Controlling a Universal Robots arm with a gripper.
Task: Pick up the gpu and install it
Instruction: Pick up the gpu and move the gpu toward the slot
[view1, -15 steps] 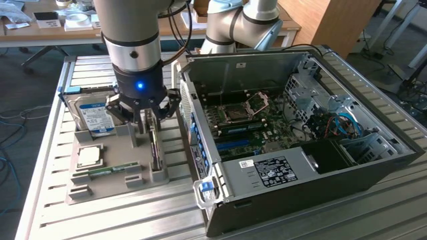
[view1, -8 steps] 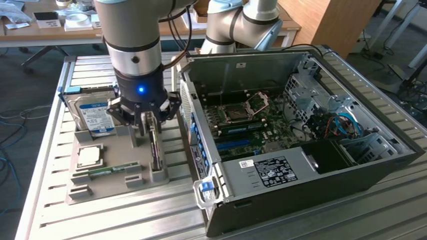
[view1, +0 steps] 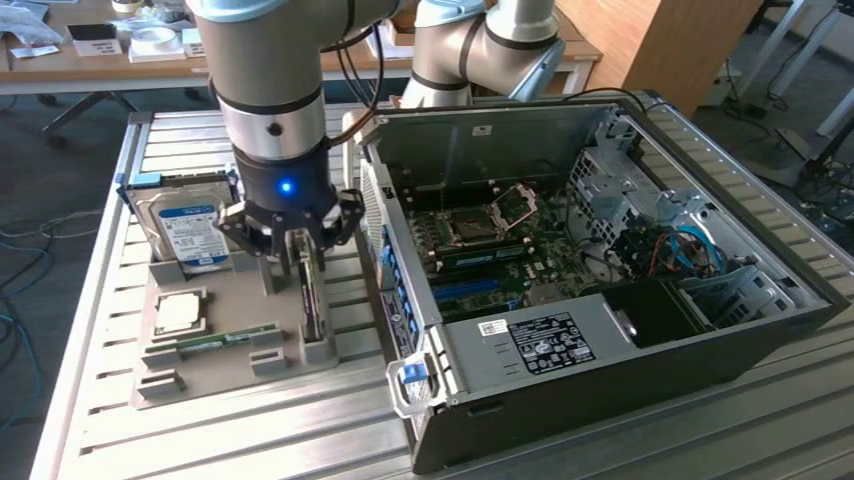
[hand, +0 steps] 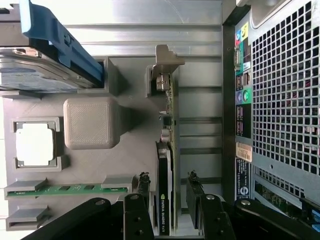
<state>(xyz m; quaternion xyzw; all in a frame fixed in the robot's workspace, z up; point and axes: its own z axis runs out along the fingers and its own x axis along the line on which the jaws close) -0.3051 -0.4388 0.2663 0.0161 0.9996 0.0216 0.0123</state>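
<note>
The pincer (hand: 168, 181) hangs directly over the grey holder (hand: 130, 150) and is spread. One of its fingers (hand: 194, 192) stands on each side of the gpu (hand: 166, 150), with a sliver of daylight on both sides, so nothing is pinched yet. The gpu has not left the holder. It stands upright on its long edge in the slot along the holder's side that faces the computer case (hand: 285, 100).

Standing it on edge seems deliberate, since both flat faces are then open to the fingers and the pincer can close across the card's thin dimension. The card's long axis runs along that edge of the holder, roughly parallel to the case's perforated back panel. Its silver bracket (hand: 167, 57) points to the holder's hard-drive end, and the dark labelled part sits between the fingers.

Further across the holder, each in its own recess (a tidy way of keeping parts where an arm can find them), are the RAM stick (hand: 65, 189), the CPU (hand: 34, 145) and the hard drive (hand: 35, 75) in its blue frame.

Just beyond the holder, on the same slatted worktop (view1: 267, 430), the case lies open with its motherboard (view1: 494, 240) exposed.
</note>
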